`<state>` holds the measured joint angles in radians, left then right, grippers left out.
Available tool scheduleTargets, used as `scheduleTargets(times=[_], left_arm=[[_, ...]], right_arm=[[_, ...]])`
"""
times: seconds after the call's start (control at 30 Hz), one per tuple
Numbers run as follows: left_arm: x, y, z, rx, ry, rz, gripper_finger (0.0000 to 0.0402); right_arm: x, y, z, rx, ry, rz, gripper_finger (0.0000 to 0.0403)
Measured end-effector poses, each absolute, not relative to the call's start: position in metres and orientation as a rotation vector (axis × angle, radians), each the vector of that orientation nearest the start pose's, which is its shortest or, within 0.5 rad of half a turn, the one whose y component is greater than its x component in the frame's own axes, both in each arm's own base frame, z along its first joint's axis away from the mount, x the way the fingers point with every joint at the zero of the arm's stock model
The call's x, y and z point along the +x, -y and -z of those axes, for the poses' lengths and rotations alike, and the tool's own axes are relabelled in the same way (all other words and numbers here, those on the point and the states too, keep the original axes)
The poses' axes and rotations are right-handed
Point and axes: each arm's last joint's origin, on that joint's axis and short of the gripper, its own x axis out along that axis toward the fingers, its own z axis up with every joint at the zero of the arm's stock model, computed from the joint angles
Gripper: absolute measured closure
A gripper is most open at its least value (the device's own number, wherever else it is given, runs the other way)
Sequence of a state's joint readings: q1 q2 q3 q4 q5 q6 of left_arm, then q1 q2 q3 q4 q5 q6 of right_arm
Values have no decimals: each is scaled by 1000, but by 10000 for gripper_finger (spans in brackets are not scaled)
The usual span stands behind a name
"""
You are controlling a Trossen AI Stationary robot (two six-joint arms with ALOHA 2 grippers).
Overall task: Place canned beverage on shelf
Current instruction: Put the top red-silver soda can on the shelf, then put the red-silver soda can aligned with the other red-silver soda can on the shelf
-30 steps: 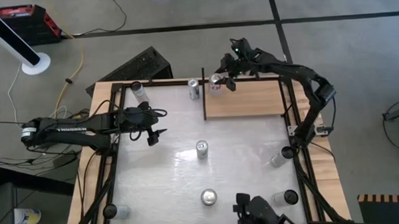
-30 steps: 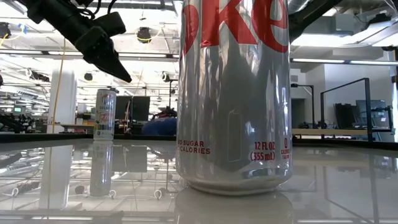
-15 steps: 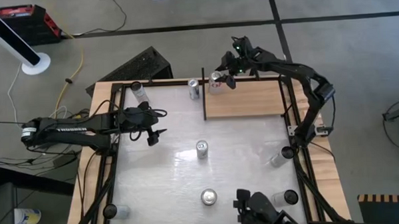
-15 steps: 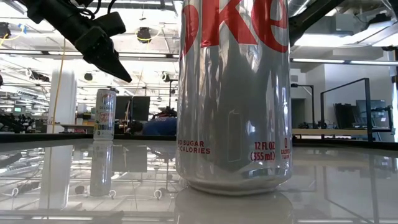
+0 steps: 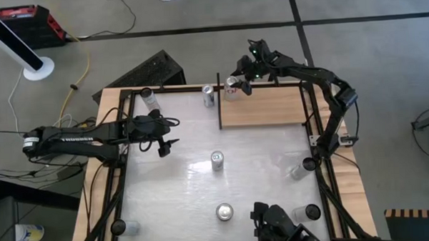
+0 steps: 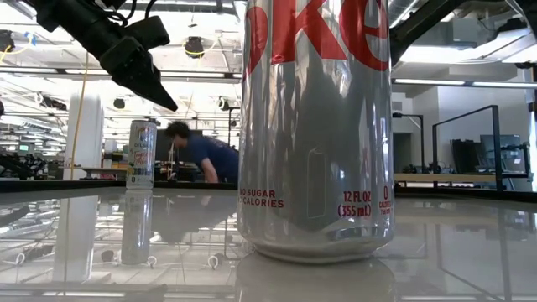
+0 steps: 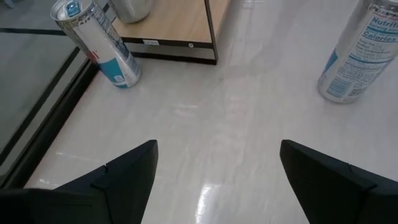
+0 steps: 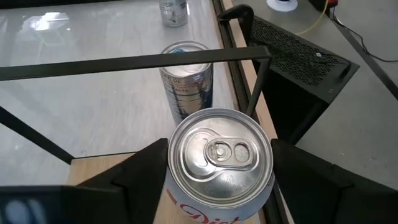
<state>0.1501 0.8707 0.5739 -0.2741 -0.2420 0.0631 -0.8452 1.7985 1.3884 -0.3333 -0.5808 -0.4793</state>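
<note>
The shelf (image 5: 264,106), a light wooden board with black end rails, lies at the table's far right. A silver Diet Coke can (image 5: 231,85) stands upright over the shelf's far left corner, its top (image 8: 219,155) filling the right wrist view. My right gripper (image 5: 240,82) is there, with one finger on each side of the can. My left gripper (image 5: 165,146) hangs open above the table's left half, nothing between its fingers (image 7: 130,174); in the low view it shows as the dark arm (image 6: 138,63) at upper left. My right gripper has the can's upper wall (image 8: 175,171) between its two fingers, one on each opposite side. The fingers come slanting down from the far right. The can is upright; its own body hides its base, so I cannot tell whether it rests on the board.
A slim can (image 5: 208,96) stands just left of the shelf's black rail (image 8: 137,61). More cans stand mid-table (image 5: 216,160) and near the front edge (image 5: 225,212), the last filling the low view (image 6: 315,126). A person (image 6: 205,155) bends beyond the far edge.
A person has come into the low view behind the table's far edge. Both grippers and the cans stand as they did.
</note>
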Motion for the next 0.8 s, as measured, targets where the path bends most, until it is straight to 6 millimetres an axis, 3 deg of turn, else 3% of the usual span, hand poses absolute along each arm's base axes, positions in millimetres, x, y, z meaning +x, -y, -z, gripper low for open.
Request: scheduleTargets(times=[0.13, 0.27, 0.53, 0.67, 0.8], left_arm=[[179, -34, -239, 87, -586, -363, 79], [179, -34, -239, 91, -590, -362, 79], [179, -34, -239, 97, -593, -360, 79], [180, -33, -239, 85, -586, -321, 79], [181, -31, -240, 67, -569, -253, 79]], right_arm=[[274, 285, -253, 50, -619, 115, 46], [272, 283, -259, 70, -621, 134, 23], [262, 268, -311, 86, -620, 153, 21], [256, 238, -340, 136, -613, 130, 22], [262, 187, -361, 169, -623, -5, 22]])
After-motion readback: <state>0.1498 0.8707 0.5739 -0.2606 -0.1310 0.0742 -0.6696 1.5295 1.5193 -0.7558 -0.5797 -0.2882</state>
